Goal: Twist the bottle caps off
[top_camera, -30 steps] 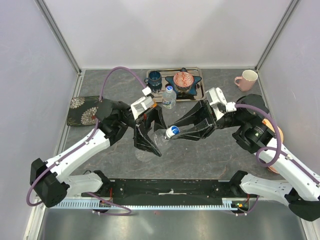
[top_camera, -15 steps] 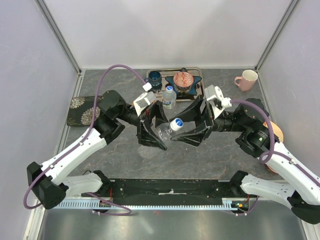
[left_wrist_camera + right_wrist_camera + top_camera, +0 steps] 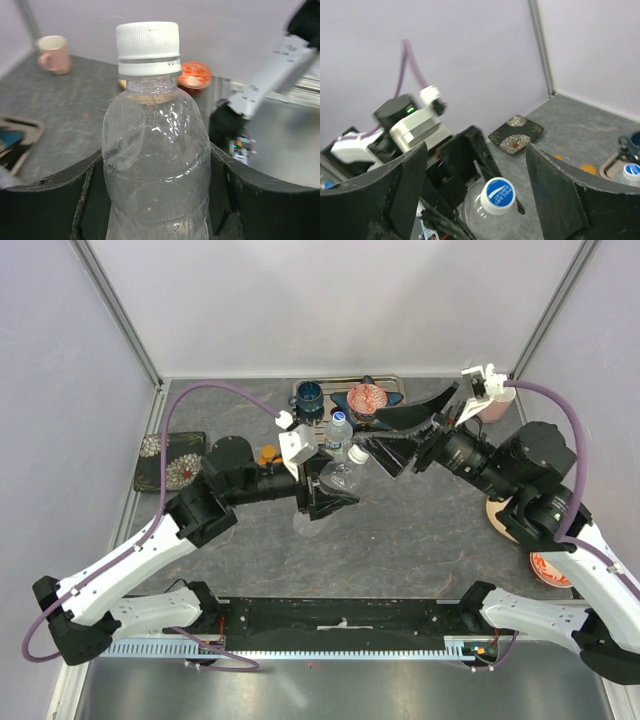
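Note:
My left gripper point(image 3: 157, 192) is shut on the body of a clear plastic bottle point(image 3: 156, 150) and holds it tilted above the table. A white-sided, blue-topped cap point(image 3: 500, 195) sits on the bottle's neck. In the top view the left gripper point(image 3: 330, 495) and the held bottle point(image 3: 338, 478) are at mid table. My right gripper point(image 3: 396, 436) stands open just right of the cap point(image 3: 357, 454), touching nothing. A second bottle point(image 3: 339, 432) with a blue cap stands behind it by the tray. A loose orange cap point(image 3: 267, 454) lies on the table to the left.
A metal tray point(image 3: 398, 400) at the back holds a blue mug point(image 3: 309, 395) and a red patterned bowl point(image 3: 366, 398). A flowered dark mat point(image 3: 168, 458) lies at the left. Orange plates point(image 3: 503, 518) lie at the right. The pink mug point(image 3: 52, 54) stands in the back right corner.
My right gripper opened, let go of the cap and drew back up to the right. The left arm carried the bottle toward the back and tipped its cap that way.

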`<control>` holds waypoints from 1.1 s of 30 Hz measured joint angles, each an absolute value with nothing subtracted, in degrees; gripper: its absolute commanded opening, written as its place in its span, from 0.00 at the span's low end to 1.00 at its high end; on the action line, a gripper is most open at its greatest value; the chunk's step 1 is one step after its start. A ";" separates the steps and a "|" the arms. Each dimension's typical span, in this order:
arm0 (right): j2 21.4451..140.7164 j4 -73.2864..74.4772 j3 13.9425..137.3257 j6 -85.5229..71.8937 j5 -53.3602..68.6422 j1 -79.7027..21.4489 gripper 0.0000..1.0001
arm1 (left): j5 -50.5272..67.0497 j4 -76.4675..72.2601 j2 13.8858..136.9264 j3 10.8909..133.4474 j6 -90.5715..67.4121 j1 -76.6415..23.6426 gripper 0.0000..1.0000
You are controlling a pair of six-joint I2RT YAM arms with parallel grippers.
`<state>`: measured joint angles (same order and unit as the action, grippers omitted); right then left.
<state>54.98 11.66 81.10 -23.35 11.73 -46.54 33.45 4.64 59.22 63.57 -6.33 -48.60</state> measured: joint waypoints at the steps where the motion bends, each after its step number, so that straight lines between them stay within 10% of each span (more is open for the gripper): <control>1: 55.33 11.97 81.21 -24.23 10.07 -46.54 0.82 | 28.23 5.10 59.05 63.55 -4.75 -50.68 0.39; 12: 62.02 21.32 82.54 -31.59 -3.51 -46.54 0.77 | -8.19 5.67 59.59 63.13 5.28 -61.08 0.38; 33: 63.24 21.12 81.01 -32.82 -4.01 -46.54 0.60 | -14.52 5.45 60.38 61.41 7.01 -61.87 0.37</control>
